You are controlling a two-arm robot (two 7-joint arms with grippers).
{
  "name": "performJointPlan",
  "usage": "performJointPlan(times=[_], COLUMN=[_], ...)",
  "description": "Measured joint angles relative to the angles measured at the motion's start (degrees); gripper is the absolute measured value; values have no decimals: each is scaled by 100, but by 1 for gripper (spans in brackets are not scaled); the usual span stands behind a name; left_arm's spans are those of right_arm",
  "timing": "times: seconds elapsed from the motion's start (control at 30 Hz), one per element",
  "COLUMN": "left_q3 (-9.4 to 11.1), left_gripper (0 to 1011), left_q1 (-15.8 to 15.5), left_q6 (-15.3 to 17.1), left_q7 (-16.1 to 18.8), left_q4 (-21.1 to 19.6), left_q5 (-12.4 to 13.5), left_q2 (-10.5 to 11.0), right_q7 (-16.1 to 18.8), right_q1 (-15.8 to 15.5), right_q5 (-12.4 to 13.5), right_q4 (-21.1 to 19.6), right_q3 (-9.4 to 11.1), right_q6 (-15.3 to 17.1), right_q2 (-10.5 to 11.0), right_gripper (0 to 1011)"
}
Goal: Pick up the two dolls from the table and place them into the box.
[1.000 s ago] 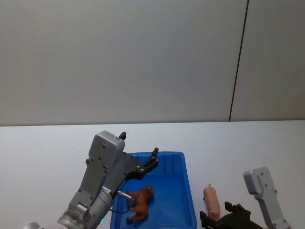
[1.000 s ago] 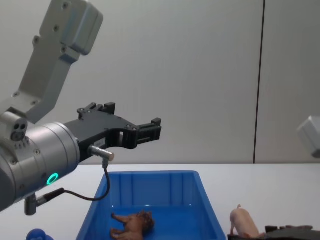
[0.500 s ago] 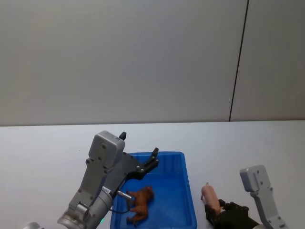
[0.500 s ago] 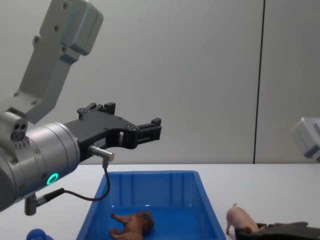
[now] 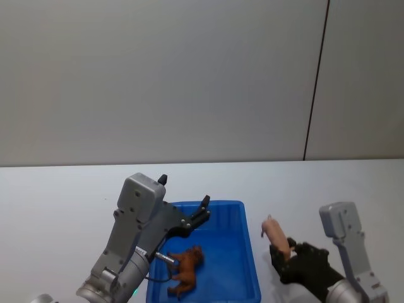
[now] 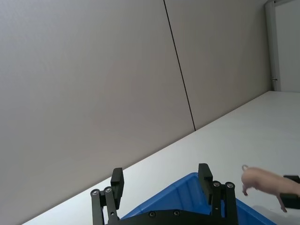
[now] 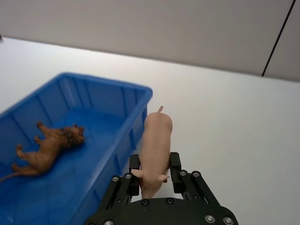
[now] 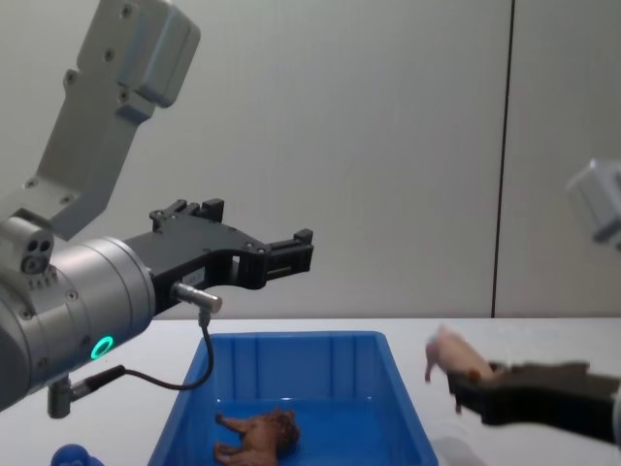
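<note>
On my far left the left gripper (image 6: 160, 172) hangs above the box (image 5: 224, 203), over its left and far part, with its jaws spread wide and nothing between them; from its wrist camera I see both black fingers standing well apart over the far blue rim. Below it and a little to the right, the lion (image 5: 184, 270) lies on its side on the floor of the box, toward the near left part, apart from the walls as far as I can make out. The box itself sits flat on the white table (image 5: 63, 196). Moving right past the box's right wall, I find the pig (image 5: 276, 235) held up off the table, just beside that wall and outside the bin rather than over its floor. It is tilted, its curly tail pointing up and away from the robot. The right gripper (image 7: 154, 161) has its jaws closed on the pig's head end, the two finger pads pressing its sides, and it reaches in from the lower right of the head view. From the chest camera the pig shows above the tabletop, at about the height of the box's rim.
</note>
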Motion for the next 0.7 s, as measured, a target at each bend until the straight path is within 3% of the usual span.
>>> performJointPlan(times=[0.37,0.6,0.7], left_q3=[0,0,0], left_gripper=[1001,1001,1001], left_q1=[0,0,0], left_q6=[0,0,0], left_q7=[0,1,0], left_q4=[0,0,0], left_q5=[0,0,0], left_q2=[0,0,0], right_q7=[303,564,652], right_q1=[180,385,487], right_q5=[-132,-132,-120], right_q4=[-403,-398,-290], right_q3=[-22,-66,-96], right_q6=[-149,13,104], right_q2=[-77,-215,-297], right_gripper=[362,364,430])
